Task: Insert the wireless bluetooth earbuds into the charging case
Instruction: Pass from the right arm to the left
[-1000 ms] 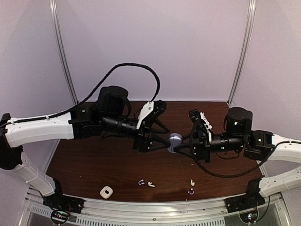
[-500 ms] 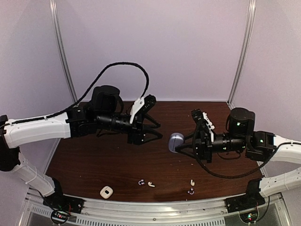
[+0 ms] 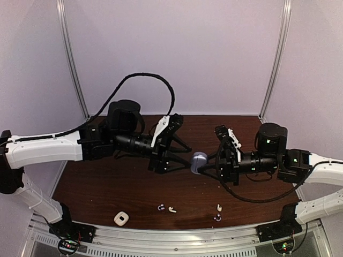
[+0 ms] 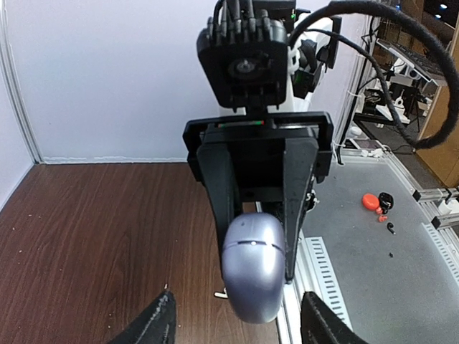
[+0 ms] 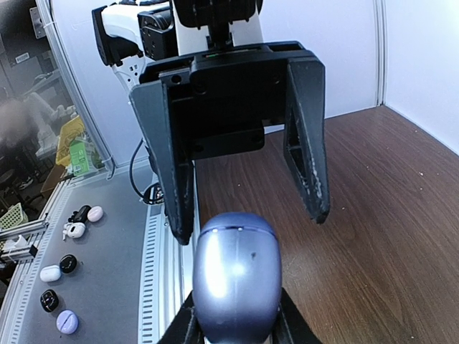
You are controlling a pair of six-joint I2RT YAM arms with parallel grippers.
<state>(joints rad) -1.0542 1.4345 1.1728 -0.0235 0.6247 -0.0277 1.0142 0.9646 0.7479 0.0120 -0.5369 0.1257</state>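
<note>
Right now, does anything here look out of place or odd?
Nothing looks damaged or spilled. Oddest is the lilac case, held shut in mid-air by the right gripper while the left gripper gapes at it. Four earbuds lie loose at the near edge of the table, a white case further left.

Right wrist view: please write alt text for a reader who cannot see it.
The right gripper grips a closed lavender charging case, close to the camera. Facing it, the left gripper hangs with open jaws beyond the case, over a dark wooden table.
</note>
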